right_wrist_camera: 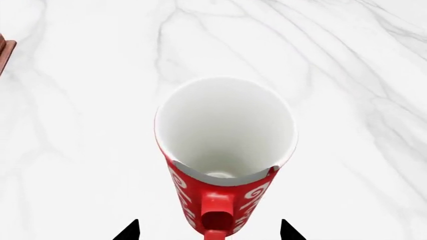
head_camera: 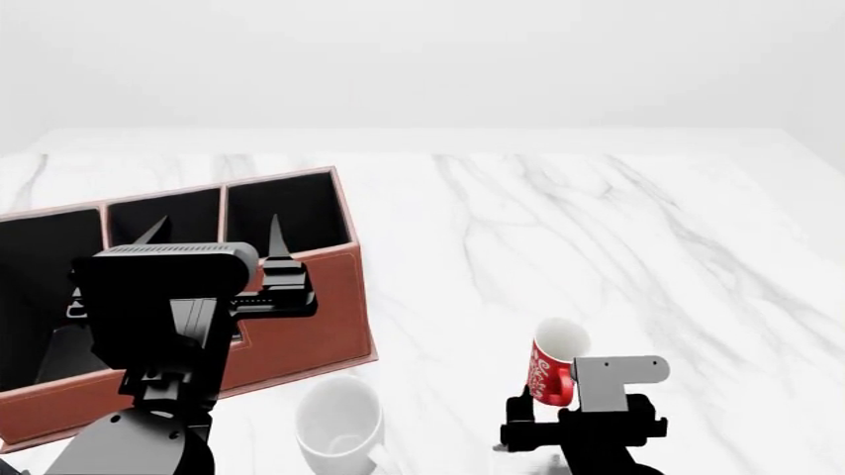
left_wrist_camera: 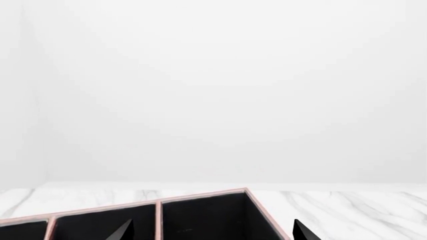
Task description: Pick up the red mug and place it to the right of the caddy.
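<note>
The red mug (right_wrist_camera: pixel 223 165), with white print, a white inside and a red handle, stands on the white marble table (head_camera: pixel 595 218). It also shows in the head view (head_camera: pixel 552 368) at the front right. My right gripper (right_wrist_camera: pixel 210 231) is open, with its fingertips either side of the mug's handle end and a gap on each side. The caddy (head_camera: pixel 297 332), a reddish-brown box with black-lined compartments, stands at the left. My left gripper (left_wrist_camera: pixel 213 231) is open and empty above the caddy's rear compartments (left_wrist_camera: pixel 200 217); it also shows in the head view (head_camera: pixel 214 237).
A larger white mug (head_camera: pixel 338 424) stands near the table's front edge, just in front of the caddy's front right corner and left of the red mug. Bare marble stretches right of the caddy and behind the red mug. A plain white wall lies beyond the table's far edge.
</note>
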Controlling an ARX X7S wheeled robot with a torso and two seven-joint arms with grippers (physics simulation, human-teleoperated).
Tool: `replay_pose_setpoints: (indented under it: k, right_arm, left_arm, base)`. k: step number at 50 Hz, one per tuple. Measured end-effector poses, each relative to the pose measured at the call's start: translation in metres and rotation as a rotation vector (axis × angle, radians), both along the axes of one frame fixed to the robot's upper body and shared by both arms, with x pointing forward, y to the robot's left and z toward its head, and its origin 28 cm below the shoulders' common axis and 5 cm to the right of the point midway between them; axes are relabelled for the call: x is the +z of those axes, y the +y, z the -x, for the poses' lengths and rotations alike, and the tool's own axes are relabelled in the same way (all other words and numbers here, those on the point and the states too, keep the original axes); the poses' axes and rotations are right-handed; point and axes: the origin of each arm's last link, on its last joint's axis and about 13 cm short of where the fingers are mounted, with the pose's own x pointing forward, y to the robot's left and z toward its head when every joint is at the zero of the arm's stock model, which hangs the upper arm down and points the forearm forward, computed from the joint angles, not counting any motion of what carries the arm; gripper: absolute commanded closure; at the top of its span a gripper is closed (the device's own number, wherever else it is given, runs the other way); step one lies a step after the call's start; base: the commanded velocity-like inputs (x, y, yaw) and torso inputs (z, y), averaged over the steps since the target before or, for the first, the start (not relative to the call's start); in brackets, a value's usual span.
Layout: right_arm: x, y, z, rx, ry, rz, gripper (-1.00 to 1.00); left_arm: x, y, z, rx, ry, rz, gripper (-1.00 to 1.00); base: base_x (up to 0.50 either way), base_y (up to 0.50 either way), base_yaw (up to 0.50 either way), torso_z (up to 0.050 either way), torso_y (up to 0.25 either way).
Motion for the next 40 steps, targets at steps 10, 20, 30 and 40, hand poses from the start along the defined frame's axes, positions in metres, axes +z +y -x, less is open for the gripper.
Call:
replay_pose_setpoints:
  k: [10,20,30,40]
  right_arm:
    - [-0.002,0.0,-0.001,-0.002,0.001,0.013,1.0]
    - [-0.002,0.001,-0.001,-0.01,0.0,0.028,1.0]
    - [-0.001,0.001,-0.001,-0.01,-0.003,0.042,1.0]
    - [0.025,0.002,-0.009,0.053,-0.083,0.086,1.0]
  left_arm:
    - [0.0,0.0,0.0,-0.001,0.0,-0.001,-1.0]
    - [0.0,0.0,0.0,-0.001,0.001,-0.002,-1.0]
    - [0.0,0.0,0.0,-0.001,0.001,-0.003,-1.0]
    - [-0.001,0.0,0.0,0.0,0.002,-0.005,-1.0]
  base:
    - [0.0,0.0,0.0,0.0,0.0]
    - [0.0,0.0,0.0,0.0,0.0]
    - [0.0,0.0,0.0,0.0,0.0]
    - [0.0,0.0,0.0,0.0,0.001]
